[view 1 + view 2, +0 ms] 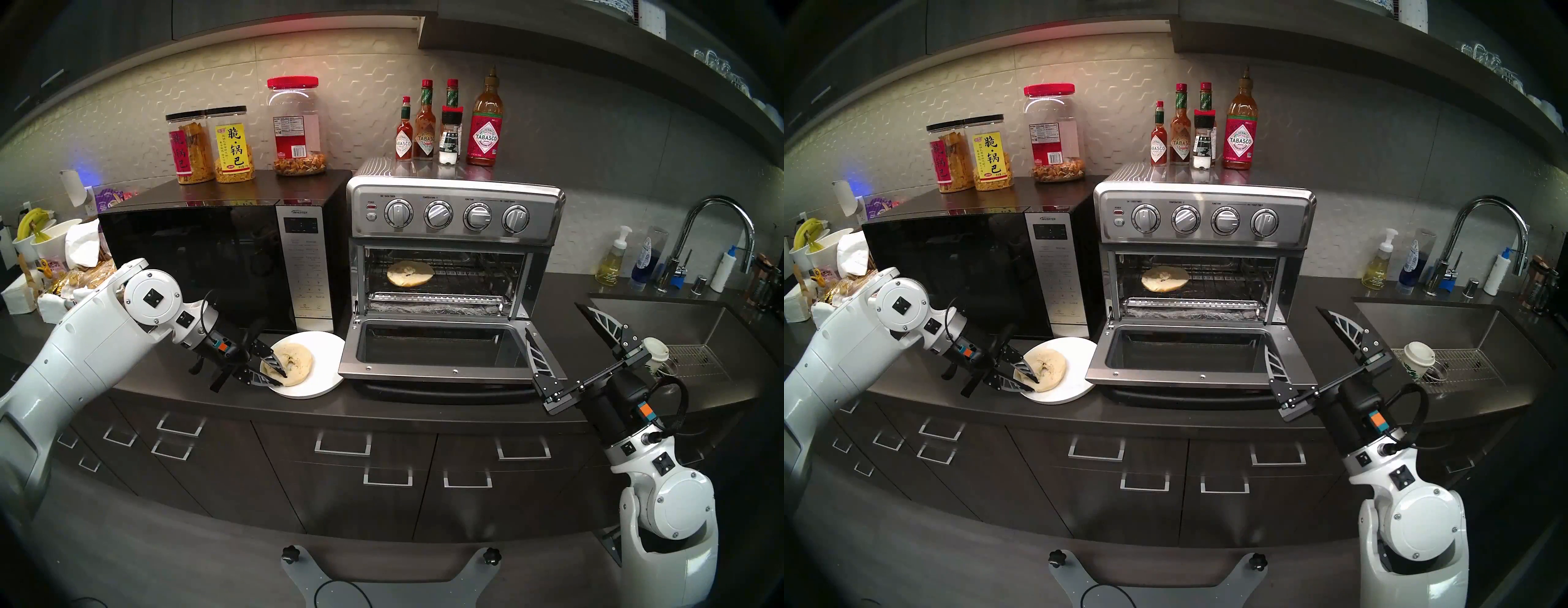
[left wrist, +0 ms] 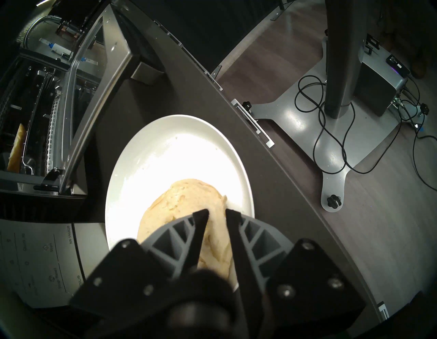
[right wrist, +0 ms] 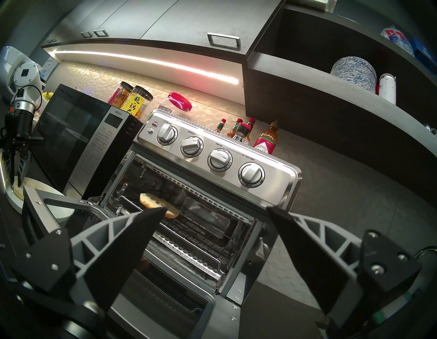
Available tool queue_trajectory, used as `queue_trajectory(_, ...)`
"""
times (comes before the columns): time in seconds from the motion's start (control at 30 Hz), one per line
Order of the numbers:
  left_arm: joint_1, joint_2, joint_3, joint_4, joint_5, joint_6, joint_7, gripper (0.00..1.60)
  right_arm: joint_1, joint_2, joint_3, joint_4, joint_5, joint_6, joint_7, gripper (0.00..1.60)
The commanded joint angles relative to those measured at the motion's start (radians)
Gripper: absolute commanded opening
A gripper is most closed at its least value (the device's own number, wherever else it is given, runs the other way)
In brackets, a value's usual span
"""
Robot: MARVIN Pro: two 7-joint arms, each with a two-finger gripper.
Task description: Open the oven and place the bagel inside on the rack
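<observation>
Bagel half (image 1: 410,273) inside oven (image 1: 454,254)

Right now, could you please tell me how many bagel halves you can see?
2: one bagel half on the oven rack, one bagel half on the white plate.

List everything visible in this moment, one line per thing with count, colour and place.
stainless-steel toaster oven: one, silver, countertop centre, door down.
dark wire rack: one, inside oven.
foil-lined tray: one, silver, below rack.
bagel half on rack: one, pale, cut face up.
bagel half on plate: one, pale.
round white plate: one, left of oven door.
black microwave: one, left of oven.
snack jars: three, on microwave.
sauce bottles: four, red, on oven, plus one shaker.
steel sink: one, right.
paper cup: one, white, in sink.
left tool: fingers astride plate bagel's near edge.
right tool: open, empty, beside door.
</observation>
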Motion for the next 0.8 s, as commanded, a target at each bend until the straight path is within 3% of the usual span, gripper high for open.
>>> queue_trajectory(0.0,-0.022,-0.002,-0.006,0.003,-0.009,-0.004,-0.014,0.75,0.002,0.002,-0.001,-0.022,0.005,-0.005,0.002,1.6)
queue_trajectory(0.1,-0.026,-0.003,-0.004,0.005,-0.011,-0.003,-0.016,0.75,0.002,0.002,-0.001,-0.022,0.005,-0.005,0.002,1.6)
queue_trajectory(0.27,-0.028,-0.002,-0.001,0.007,-0.013,-0.005,-0.015,1.15,0.002,0.002,-0.001,-0.022,0.005,-0.005,0.002,1.6)
queue_trajectory(0.3,-0.029,-0.001,-0.001,0.007,-0.014,-0.004,-0.013,1.17,0.002,0.002,-0.001,-0.022,0.005,-0.005,0.002,1.6)
queue_trajectory(0.43,-0.032,-0.001,0.001,0.011,-0.013,-0.005,-0.012,1.14,0.002,0.002,-0.001,-0.022,0.005,-0.005,0.002,1.6)
queue_trajectory(0.5,-0.034,-0.002,0.002,0.015,-0.012,-0.006,-0.014,1.0,0.002,0.002,-0.001,-0.022,0.005,-0.005,0.002,1.6)
queue_trajectory(0.53,-0.034,-0.002,0.003,0.016,-0.013,-0.006,-0.015,0.82,0.002,0.002,-0.001,-0.022,0.006,-0.005,0.002,1.6)
queue_trajectory(0.77,-0.045,-0.005,0.013,0.028,-0.019,-0.011,-0.025,0.75,0.002,0.002,-0.001,-0.022,0.005,-0.005,0.002,1.6)
